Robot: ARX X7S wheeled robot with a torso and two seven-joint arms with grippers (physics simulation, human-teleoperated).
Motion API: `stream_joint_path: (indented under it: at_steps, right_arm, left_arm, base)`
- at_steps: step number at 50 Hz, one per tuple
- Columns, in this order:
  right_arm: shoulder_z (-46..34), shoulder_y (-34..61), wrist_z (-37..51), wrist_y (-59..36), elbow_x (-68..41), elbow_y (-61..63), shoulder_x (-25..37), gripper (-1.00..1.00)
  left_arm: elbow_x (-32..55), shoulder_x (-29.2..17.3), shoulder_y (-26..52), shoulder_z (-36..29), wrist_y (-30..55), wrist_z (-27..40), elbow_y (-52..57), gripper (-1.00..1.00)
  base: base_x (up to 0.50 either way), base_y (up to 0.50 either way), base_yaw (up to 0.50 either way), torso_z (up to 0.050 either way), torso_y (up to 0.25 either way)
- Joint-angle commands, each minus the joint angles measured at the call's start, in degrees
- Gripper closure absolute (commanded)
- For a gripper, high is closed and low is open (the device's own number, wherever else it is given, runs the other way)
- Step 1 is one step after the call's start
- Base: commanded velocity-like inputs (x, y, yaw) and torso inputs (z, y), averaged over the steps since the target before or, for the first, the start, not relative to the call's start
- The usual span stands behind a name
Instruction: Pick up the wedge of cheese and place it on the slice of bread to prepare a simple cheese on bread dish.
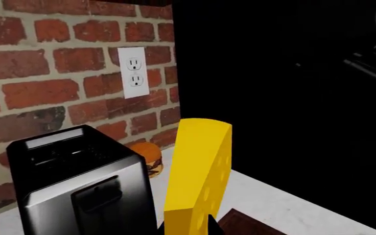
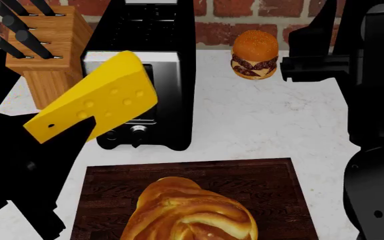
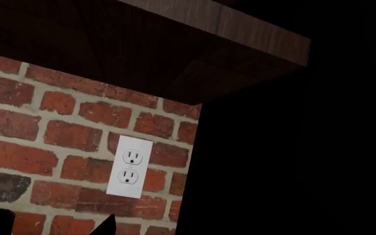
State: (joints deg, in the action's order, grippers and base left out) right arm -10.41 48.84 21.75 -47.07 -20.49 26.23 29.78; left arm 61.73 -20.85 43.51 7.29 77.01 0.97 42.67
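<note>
Head view has the left gripper (image 2: 78,132) clamped on the wedge of cheese (image 2: 95,102), holding it up in the air in front of the toaster (image 2: 153,45). The cheese is tilted, with its narrow tip down toward the left and the rounded rind end up toward the right, so the holey flat face points at the camera. It sits well above the counter (image 2: 259,115) and isn't touching anything but the gripper.

The slice of bread (image 2: 192,212), really a fat twisted golden loaf, sits on a dark cutting board (image 2: 265,185) right in front of the toaster, below and to the right of the cheese. A knife block (image 2: 45,50) stands just left of the toaster, and a little burger (image 2: 254,55) sits back near the brick wall (image 2: 245,15).

In the left wrist cam the cheese (image 1: 198,171) fills the middle, standing on end, with the toaster (image 1: 77,181) beside it, the burger (image 1: 147,156) peeking out behind, and a wall outlet (image 1: 133,72) on the bricks.

The right arm (image 2: 372,100) is just a dark shape at the right edge of the head view. Its wrist cam only shows bricks, an outlet (image 3: 129,166) and the underside of a cabinet (image 3: 227,22), so I can't tell whether that gripper is open or not.
</note>
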Motion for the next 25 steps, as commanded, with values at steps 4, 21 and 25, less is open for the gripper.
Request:
stream_joint_path:
  at_steps: [4,21,25]
  right_arm:
    - [0.05,0.13,-0.07,-0.13,0.06,0.01,0.03,-1.0]
    - [11.79,-1.28,-27.68,-2.78,32.77,1.1,-18.61,-1.0]
    - [11.65,-0.98,-27.68,-3.24,32.72,1.24,-18.53,-1.0]
  left_arm:
    - [-2.29,-0.96,-1.72,0.73,-1.13,-0.63,-0.32,1.0]
    - [-21.11,9.53,-0.52,6.31,12.53,-17.39,6.17,1.0]
    - [-16.86,9.04,-0.27,7.01,12.68,-14.38,5.28,1.0]
  base:
    - [0.0,0.0,0.0,0.0,0.0]
    - [0.0,0.0,0.0,0.0,0.0]
    - [0.0,0.0,0.0,0.0,0.0]
